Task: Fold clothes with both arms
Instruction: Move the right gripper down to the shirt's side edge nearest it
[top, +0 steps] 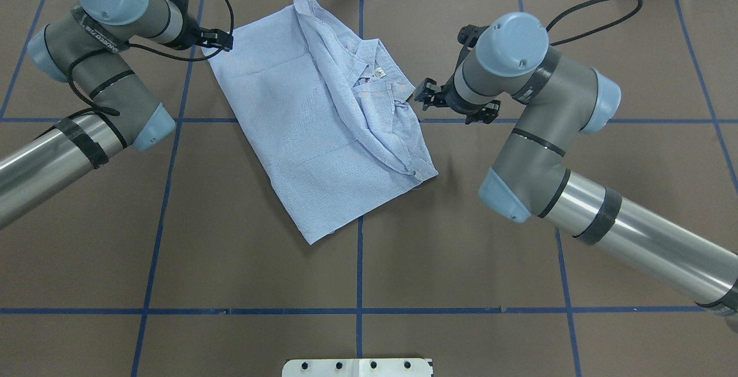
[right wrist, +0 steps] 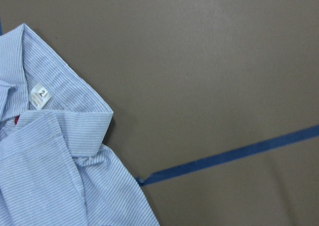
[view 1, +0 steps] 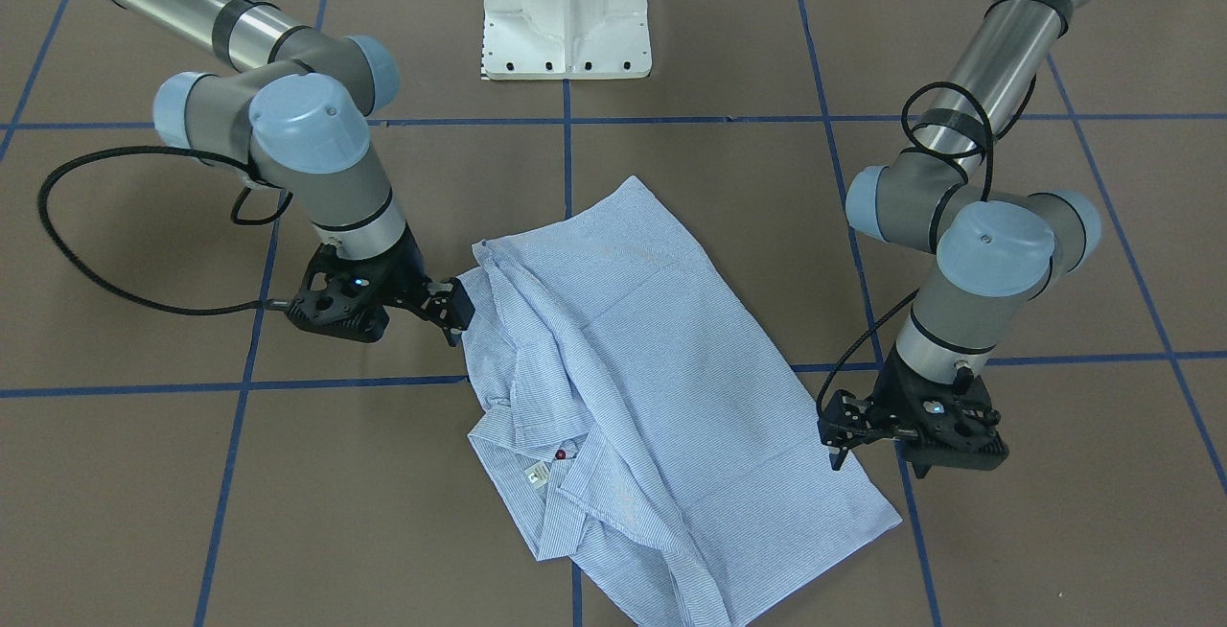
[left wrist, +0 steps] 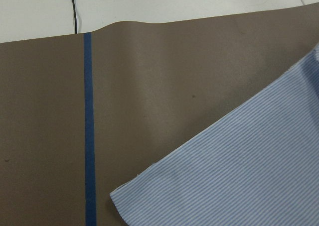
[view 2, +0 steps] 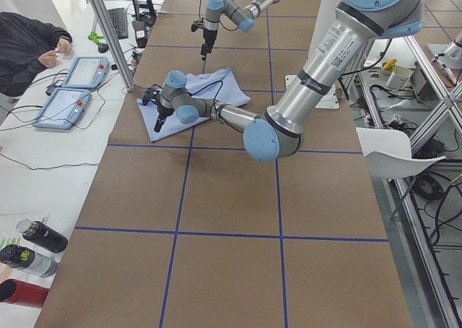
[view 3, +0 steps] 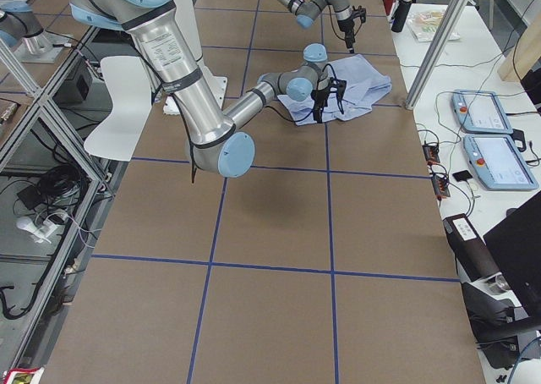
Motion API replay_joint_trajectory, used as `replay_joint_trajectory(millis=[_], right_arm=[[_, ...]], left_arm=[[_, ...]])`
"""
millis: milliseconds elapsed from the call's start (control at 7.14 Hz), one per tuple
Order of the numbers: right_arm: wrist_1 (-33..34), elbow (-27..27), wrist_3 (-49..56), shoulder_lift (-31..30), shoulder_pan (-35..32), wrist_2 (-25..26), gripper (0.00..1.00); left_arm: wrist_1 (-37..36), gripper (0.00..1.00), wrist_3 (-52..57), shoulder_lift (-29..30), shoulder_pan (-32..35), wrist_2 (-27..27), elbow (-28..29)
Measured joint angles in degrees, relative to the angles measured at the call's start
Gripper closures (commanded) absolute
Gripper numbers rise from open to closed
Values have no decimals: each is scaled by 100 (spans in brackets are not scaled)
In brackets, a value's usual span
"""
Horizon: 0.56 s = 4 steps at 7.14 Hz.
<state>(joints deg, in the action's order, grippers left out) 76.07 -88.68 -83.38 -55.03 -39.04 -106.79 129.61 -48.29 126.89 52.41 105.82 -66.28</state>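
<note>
Two empty, parted pincers: right pincer [view 1: 455, 313] at collar-side edge of shirt [view 1: 661, 378], left pincer [view 1: 832, 443] near plain corner. Shirt mostly flat, one side folded over, on surface [view 1: 144, 512] between them. Risks grabbing several layers, dragging fold askew.

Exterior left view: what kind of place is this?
Probably a robotics lab: a left arm and a right arm work at a table marked with a tape grid, and two teach pendants lie on a bench beside a person.

Pose: left gripper [view 1: 836, 442] held low, fingers pointing down, jaws apart. The right gripper [view 1: 458, 313] is also low, jaws apart, tipped toward its opposite. Behind each gripper the wrist bends sharply; left arm [top: 86, 94] and right arm [top: 536, 135] slope up and away.
</note>
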Motion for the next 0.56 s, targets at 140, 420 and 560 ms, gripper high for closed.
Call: replay_joint_trajectory(millis=[140, 420, 560], right_arm=[[170, -91, -522, -10, 168, 83, 17], [473, -285, -1426, -77, 333, 127, 25], [523, -314, -1731, -100, 436, 214, 29]], left_arm=[[12, 0, -18, -61, -18, 6, -30], [50, 0, -65, -160, -55, 9, -40], [60, 0, -75, -194, -66, 9, -42]])
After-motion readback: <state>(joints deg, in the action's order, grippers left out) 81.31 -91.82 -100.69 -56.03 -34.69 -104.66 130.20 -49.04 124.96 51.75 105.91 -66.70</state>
